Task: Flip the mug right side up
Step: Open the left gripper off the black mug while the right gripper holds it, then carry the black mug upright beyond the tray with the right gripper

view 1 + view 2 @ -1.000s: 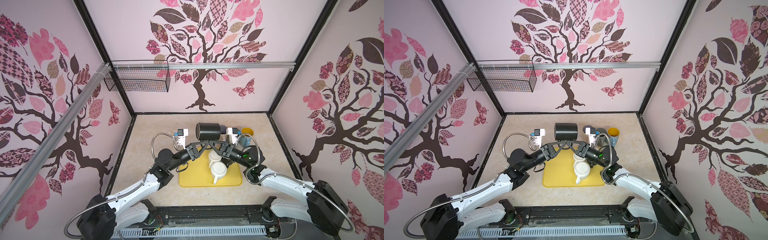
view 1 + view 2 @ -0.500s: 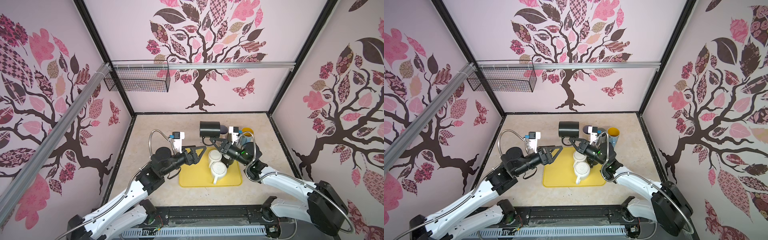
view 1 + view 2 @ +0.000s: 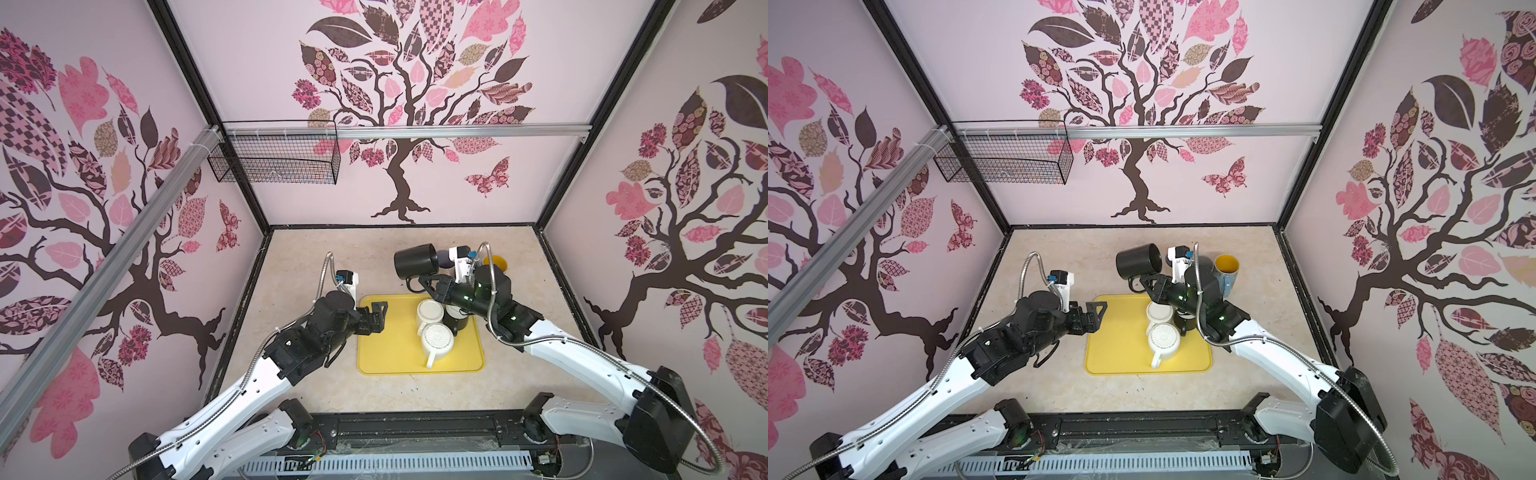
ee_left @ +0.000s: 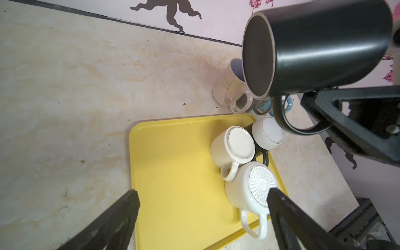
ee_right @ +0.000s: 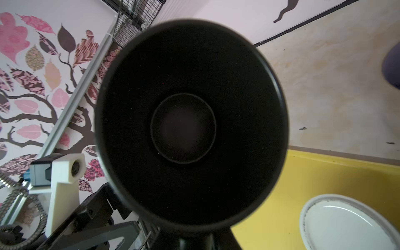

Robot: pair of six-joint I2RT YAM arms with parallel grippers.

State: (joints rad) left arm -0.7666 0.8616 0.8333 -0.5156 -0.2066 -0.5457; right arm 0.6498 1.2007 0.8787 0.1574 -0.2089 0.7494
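A black mug (image 3: 415, 262) (image 3: 1137, 261) hangs on its side above the table behind the yellow tray (image 3: 390, 357), with its handle pointing down. My right gripper (image 3: 424, 283) (image 3: 1147, 283) is shut on that handle. The left wrist view shows the mug (image 4: 324, 47) with a right finger (image 4: 357, 116) at the handle loop. In the right wrist view one dark round end of the mug (image 5: 190, 121) fills the middle and hides the jaws. My left gripper (image 3: 376, 318) (image 3: 1096, 315) (image 4: 203, 194) stands open and empty over the tray's left edge, apart from the mug.
Two white mugs (image 3: 430, 311) (image 3: 436, 338) and a dark one (image 3: 457, 322) stand upside down on the tray. An upright mug with a yellow inside (image 3: 496, 262) and one with a purple-blue inside (image 4: 231, 86) stand behind it. A wire basket (image 3: 274, 158) hangs on the back wall.
My left gripper has opened, let go of the black mug and drawn back to the left. The right gripper keeps the mug by its handle and has shifted it slightly back.
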